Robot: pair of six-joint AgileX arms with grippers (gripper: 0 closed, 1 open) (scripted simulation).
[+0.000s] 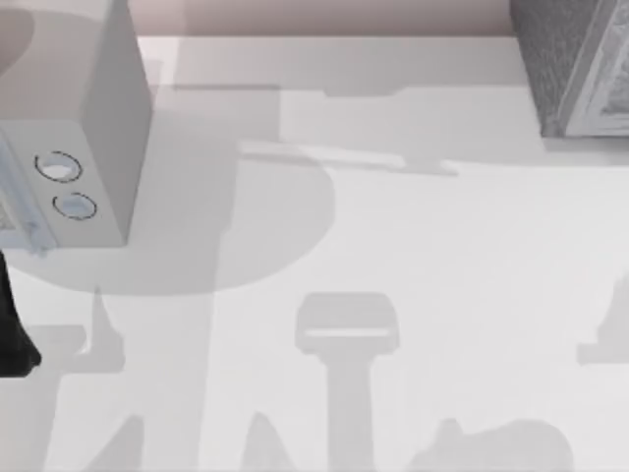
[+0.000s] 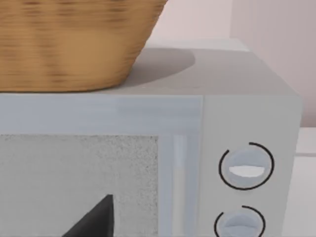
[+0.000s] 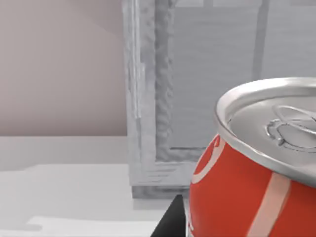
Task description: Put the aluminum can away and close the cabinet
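Note:
The aluminum can (image 3: 247,177), red with white marks and a silver top, sits very close in the right wrist view. My right gripper (image 3: 173,219) shows one dark finger pressed against the can's side, shut on it. Behind the can stands the cabinet (image 3: 143,98), dark grey and speckled with a pale framed door panel (image 3: 212,74). From above, the cabinet (image 1: 570,59) is at the table's far right corner. My left arm (image 1: 12,324) stays at the table's left edge, and its gripper (image 2: 94,219) hangs in front of the pale grey box.
A pale grey box with two round dials (image 1: 88,128) stands at the far left. A woven basket (image 2: 69,44) rests on top of it. The white table (image 1: 393,256) stretches between the box and the cabinet.

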